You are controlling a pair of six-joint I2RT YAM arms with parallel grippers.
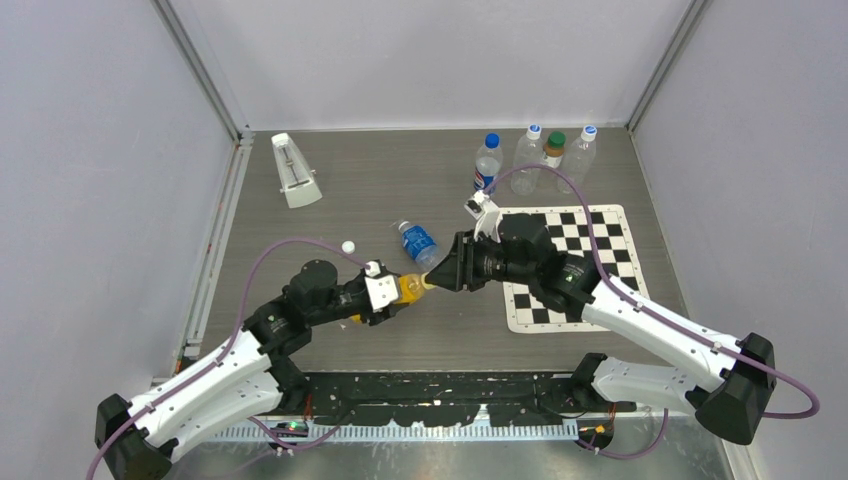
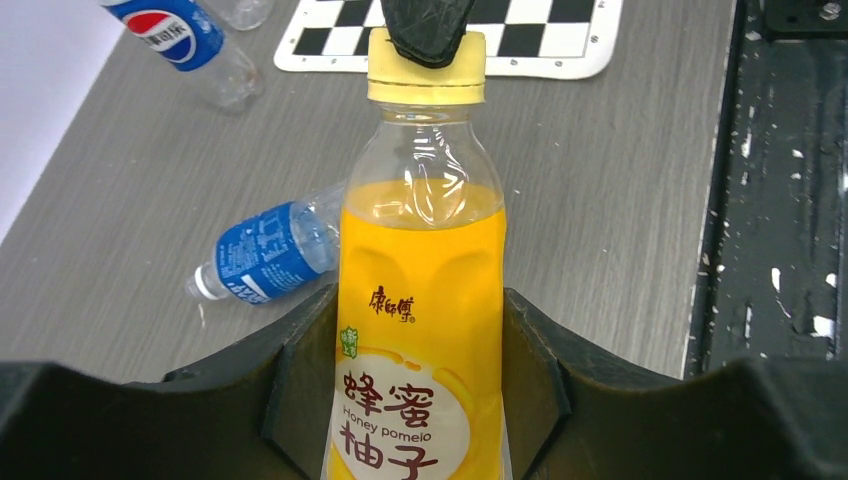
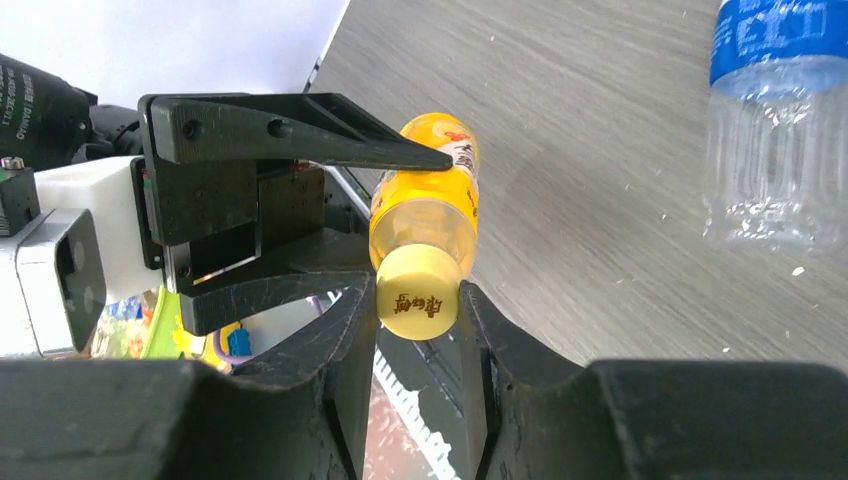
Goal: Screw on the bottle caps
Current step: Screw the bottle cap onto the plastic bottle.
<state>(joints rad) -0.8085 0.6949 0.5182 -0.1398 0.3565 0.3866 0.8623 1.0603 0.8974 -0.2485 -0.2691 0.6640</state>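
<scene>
The left claw (image 1: 392, 290) grasps the orange bottle (image 2: 420, 250); the right claw (image 3: 418, 310), at its three o'clock, clenches the yellow cap (image 2: 426, 85). Next, I judge: twist it tight.

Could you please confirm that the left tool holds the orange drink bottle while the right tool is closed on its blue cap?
One detail is off: the right tool is closed on a yellow cap, not a blue one, as the right wrist view shows. The left tool does hold the orange drink bottle.
</scene>
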